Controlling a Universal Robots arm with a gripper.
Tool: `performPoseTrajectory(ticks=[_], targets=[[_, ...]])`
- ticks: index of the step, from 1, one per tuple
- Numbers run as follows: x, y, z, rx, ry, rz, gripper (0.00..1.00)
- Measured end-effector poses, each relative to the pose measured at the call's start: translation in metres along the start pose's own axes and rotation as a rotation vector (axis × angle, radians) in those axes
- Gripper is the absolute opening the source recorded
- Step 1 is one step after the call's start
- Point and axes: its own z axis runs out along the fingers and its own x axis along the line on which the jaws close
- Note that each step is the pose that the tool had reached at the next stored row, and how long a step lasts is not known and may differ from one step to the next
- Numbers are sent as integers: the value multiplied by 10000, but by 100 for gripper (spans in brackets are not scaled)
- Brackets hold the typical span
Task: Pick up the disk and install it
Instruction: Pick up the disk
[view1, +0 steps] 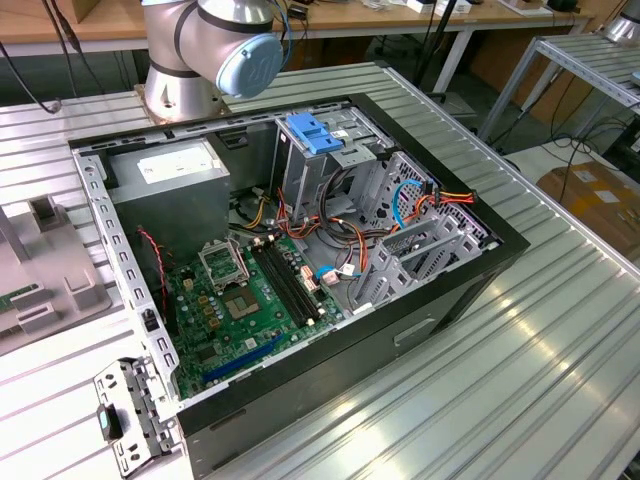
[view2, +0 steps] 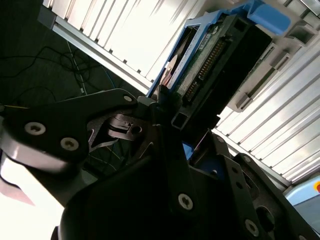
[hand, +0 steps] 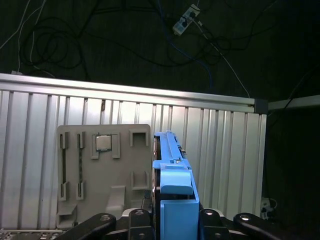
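Grey tray (hand: 102, 170) with a chip (hand: 103, 143) on it sits just beside the gripper (hand: 175, 212). The gripper is pinching the disk (hand: 172, 165), jaws pressed on both blue carrier sides. The disk stands on edge and pokes out past the tips, over the ribbed table (hand: 225, 150). My worry is that the hold is on slick plastic near one end, so the disk could pivot or slide, and any swing might clip that tray. The second wrist view adds the connector (view2: 205, 62) row and board face, which the first wrist view hides edge-on. The exterior view has the cage (view1: 295, 180) and cables (view1: 345, 245) bunched beside it inside the open case (view1: 420, 320). Looks like a snag risk to me.
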Motion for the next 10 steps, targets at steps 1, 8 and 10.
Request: performPoseTrajectory(ticks=[1, 8, 10], targets=[[8, 0, -1, 0, 0, 1, 36], [42, -2, -6, -1, 0, 1, 36], [49, -3, -6, 1, 0, 1, 36]])
